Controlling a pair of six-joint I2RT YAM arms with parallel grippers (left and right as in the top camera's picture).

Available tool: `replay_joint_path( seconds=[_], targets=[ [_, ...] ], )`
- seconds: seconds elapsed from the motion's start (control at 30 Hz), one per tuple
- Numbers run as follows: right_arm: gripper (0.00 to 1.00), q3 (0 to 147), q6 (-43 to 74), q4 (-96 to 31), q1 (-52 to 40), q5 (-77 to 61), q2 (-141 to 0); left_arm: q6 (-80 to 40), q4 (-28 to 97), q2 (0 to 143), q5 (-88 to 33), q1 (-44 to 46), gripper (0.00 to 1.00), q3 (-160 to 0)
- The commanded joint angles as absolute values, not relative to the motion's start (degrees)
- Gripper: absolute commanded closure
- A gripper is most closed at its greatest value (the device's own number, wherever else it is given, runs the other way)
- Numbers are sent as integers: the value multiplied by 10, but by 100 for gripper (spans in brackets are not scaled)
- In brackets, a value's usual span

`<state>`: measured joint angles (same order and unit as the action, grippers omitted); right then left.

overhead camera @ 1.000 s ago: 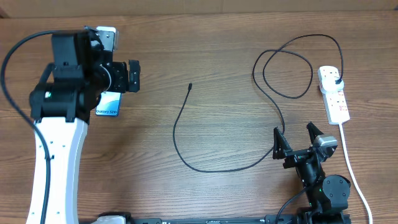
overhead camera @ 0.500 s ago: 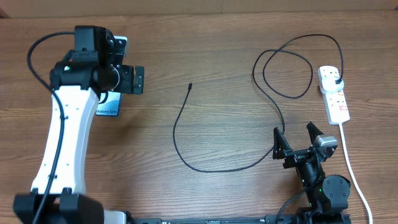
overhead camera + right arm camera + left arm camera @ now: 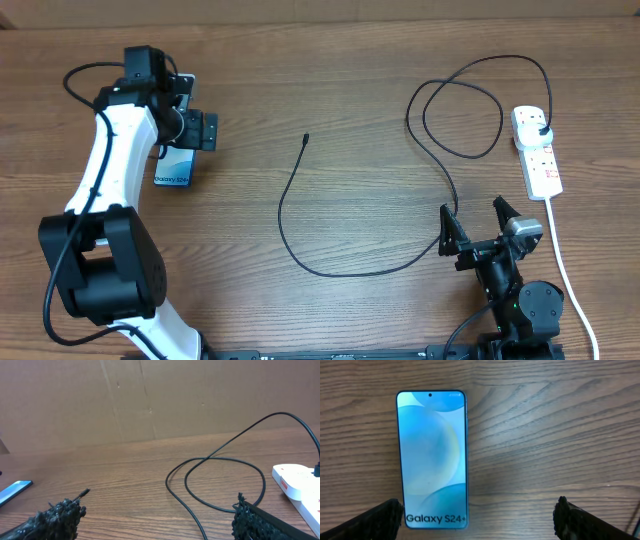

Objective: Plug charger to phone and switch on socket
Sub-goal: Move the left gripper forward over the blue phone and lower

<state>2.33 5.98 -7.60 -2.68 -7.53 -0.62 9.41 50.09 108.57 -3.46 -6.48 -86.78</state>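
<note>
The phone [image 3: 432, 455] lies flat, screen up, at the far left of the table; in the overhead view [image 3: 174, 168] the left arm partly covers it. My left gripper [image 3: 480, 522] is open and empty above it, with its left finger by the phone's lower edge; it also shows in the overhead view [image 3: 205, 132]. The charger cable [image 3: 300, 250] snakes across the middle, its connector tip [image 3: 305, 138] lying free. Its black plug [image 3: 541, 131] sits in the white socket strip [image 3: 540, 165] at the right. My right gripper [image 3: 478, 222] is open and empty near the front right, with the cable loop [image 3: 225, 485] ahead of it.
The strip's thick white cord [image 3: 565, 270] runs toward the front edge beside the right arm. A cardboard wall [image 3: 150, 400] stands behind the table. The left arm's white link [image 3: 105, 170] stretches over the left side.
The left arm has stretched out and lowered at the far left. Its gripper came down over the phone. The right arm and the cable have not moved.
</note>
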Motion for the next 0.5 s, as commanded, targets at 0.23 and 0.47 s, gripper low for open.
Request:
replay_joint_path(
  seconds=[0.23,0.47],
  targets=[
    [0,20,59,-74,-29,-77,-2,172,489,1122,-66,-97,0,-882],
    [0,20,59,-74,-29,-77,-2,167,479,1173,-75,-97,0,-882]
  ],
)
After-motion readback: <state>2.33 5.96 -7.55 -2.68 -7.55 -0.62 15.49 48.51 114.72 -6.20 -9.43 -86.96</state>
